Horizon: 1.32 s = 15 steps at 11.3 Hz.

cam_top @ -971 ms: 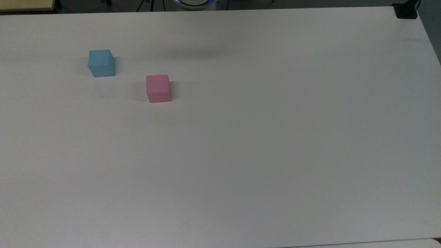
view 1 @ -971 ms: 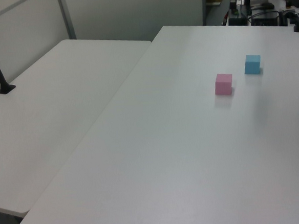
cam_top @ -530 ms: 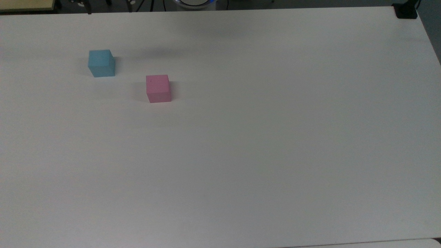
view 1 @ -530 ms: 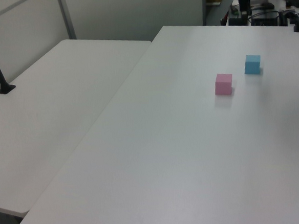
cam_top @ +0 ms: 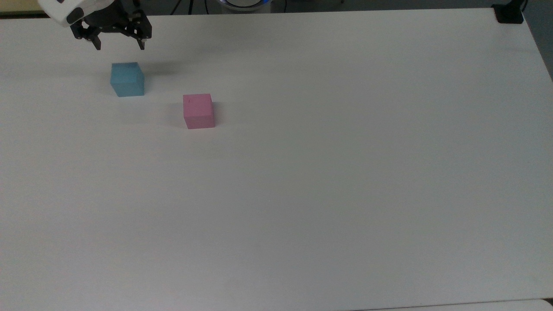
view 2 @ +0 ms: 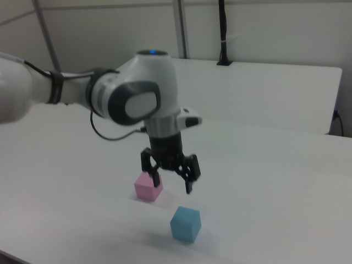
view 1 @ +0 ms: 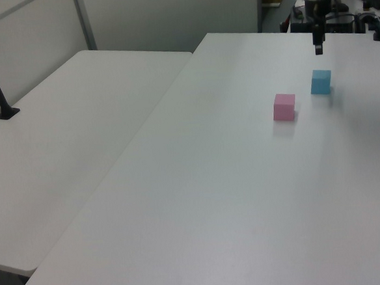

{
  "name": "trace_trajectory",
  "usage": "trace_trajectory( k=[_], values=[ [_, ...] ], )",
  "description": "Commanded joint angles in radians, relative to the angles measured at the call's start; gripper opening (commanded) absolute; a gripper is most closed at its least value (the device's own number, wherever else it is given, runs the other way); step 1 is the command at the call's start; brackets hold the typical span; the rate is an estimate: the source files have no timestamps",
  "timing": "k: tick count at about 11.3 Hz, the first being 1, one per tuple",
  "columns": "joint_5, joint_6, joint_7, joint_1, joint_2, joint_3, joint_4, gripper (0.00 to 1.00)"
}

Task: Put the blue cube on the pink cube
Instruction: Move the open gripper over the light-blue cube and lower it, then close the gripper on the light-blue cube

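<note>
From the top view, the tool [cam_top: 119,44] hangs spread above the blue cube [cam_top: 127,79], which sits on the counter [cam_top: 345,172] near the pink cube [cam_top: 198,111]. The right view suggests centring over the blue cube [view 2: 185,223], then dropping straight.

landmark: pink cube [cam_top: 198,111] on table [cam_top: 328,181] | blue cube [cam_top: 127,79] on same table, apart from pink cube, up and toward the top view's left of it | gripper [cam_top: 119,43] above table, beyond blue cube from pink cube, clear of both
</note>
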Motion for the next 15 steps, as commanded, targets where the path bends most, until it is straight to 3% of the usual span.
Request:
trace_trajectory(
  k=[1, 9, 11, 13, 15],
  values=[
    [0.002, 0.208, -0.086, 0.004, -0.027, -0.051, -0.155, 1.0],
    [0.003, 0.318, -0.079, 0.013, 0.105, -0.051, -0.16, 1.0],
    [0.003, 0.316, -0.071, 0.016, 0.107, -0.05, -0.16, 0.89],
    [0.005, 0.305, -0.069, 0.018, 0.102, -0.05, -0.16, 0.66],
    [0.005, 0.25, -0.068, 0.019, 0.081, -0.047, -0.147, 0.6]
  ],
)
